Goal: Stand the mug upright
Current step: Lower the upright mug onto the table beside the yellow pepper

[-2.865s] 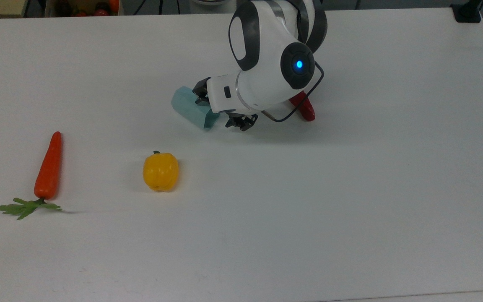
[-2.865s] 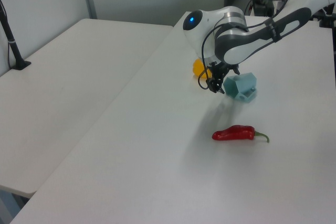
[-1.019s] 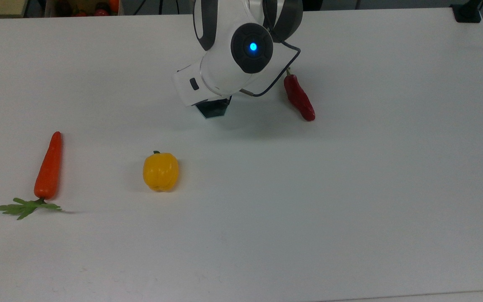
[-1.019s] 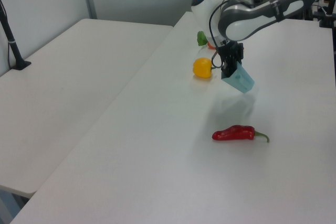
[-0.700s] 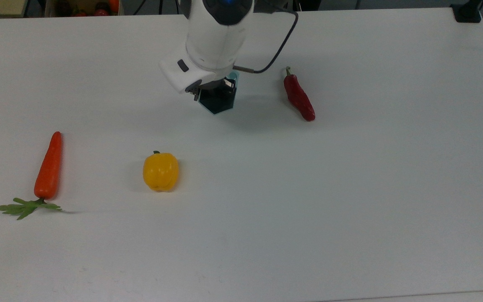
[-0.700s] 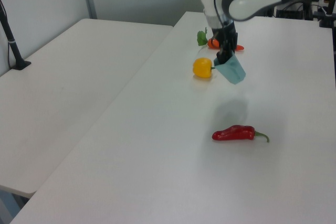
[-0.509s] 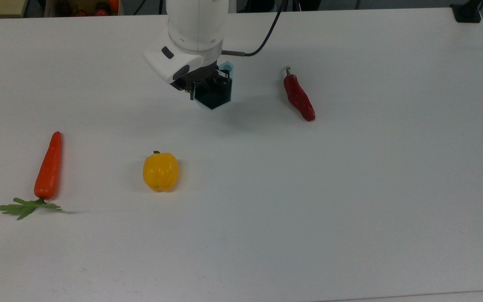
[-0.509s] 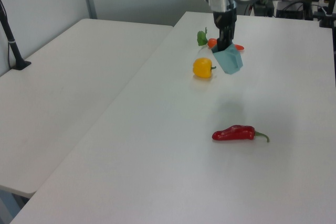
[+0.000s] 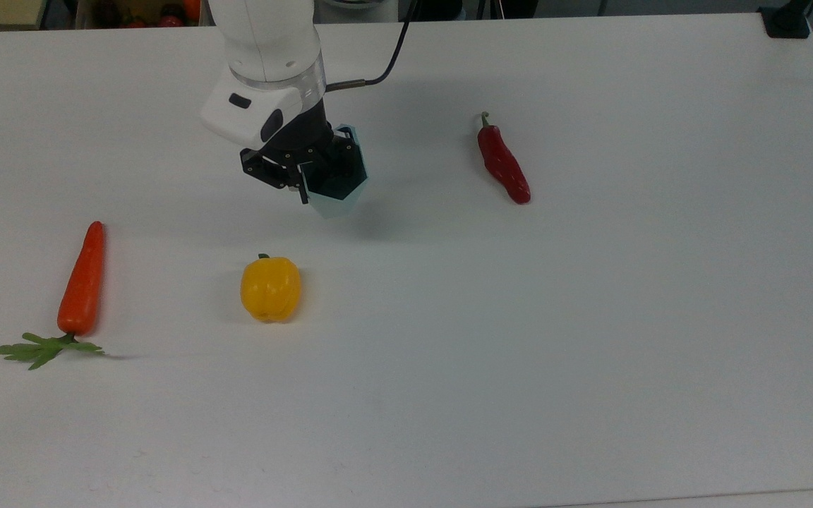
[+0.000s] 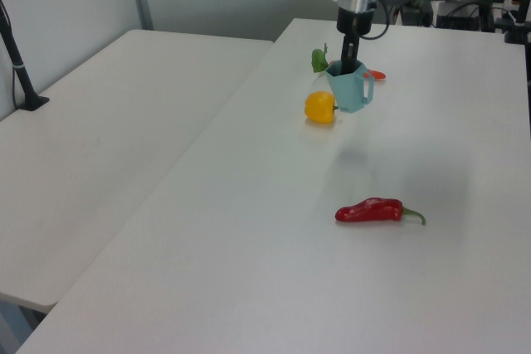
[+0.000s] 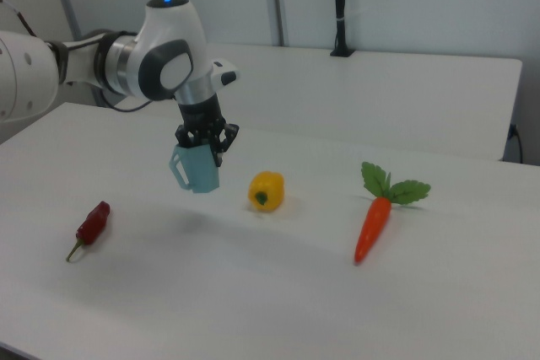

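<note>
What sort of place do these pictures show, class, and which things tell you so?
Probably a robotics lab: a white robot arm holds a pale teal faceted plastic mug above a bare white table, with a toy-like yellow pepper and orange carrot laid out.

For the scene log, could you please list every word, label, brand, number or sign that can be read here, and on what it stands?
None: no readable text on the mug, the tool, the arm, the vegetables or the table.
</note>
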